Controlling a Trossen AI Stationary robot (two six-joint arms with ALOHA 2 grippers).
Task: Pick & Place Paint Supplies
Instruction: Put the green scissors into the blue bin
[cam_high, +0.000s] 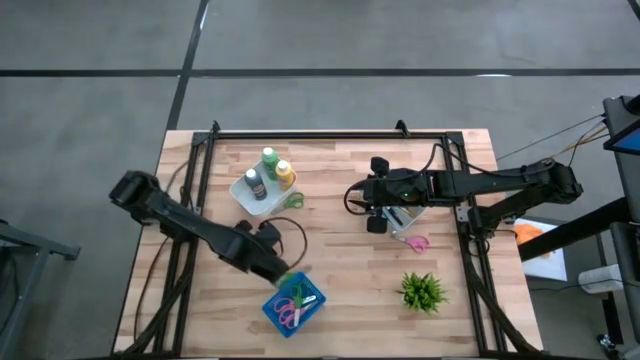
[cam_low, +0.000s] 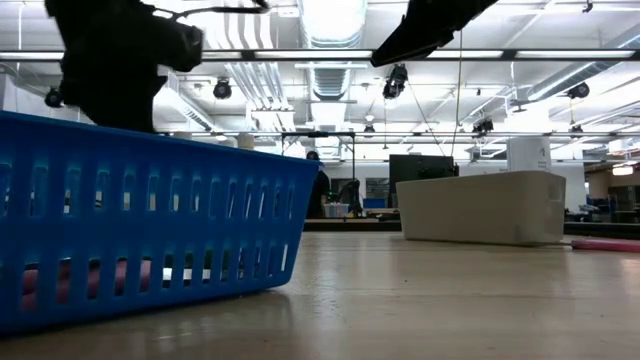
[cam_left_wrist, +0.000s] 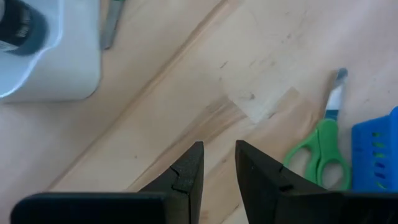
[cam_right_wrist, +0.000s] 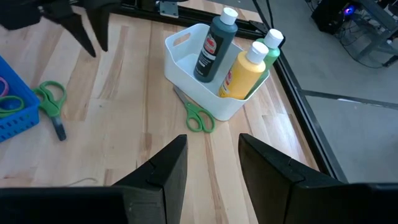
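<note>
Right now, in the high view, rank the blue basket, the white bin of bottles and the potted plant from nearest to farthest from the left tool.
From the left tool:
1. Blue basket, just beside it, toward the picture's bottom.
2. White bin, farther up the table.
3. Potted plant, across on the right half.

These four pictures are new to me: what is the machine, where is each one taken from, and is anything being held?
Two dark robot arms work at a wooden table. One picture looks straight down, one looks level across the tabletop, and two look out from the wrists. The left gripper hovers near green scissors beside the blue basket; the right gripper hangs mid-table. Both are slightly open and empty. Three paint bottles, dark, yellow and green, stand in a white bin. A small plant stands apart.
</note>
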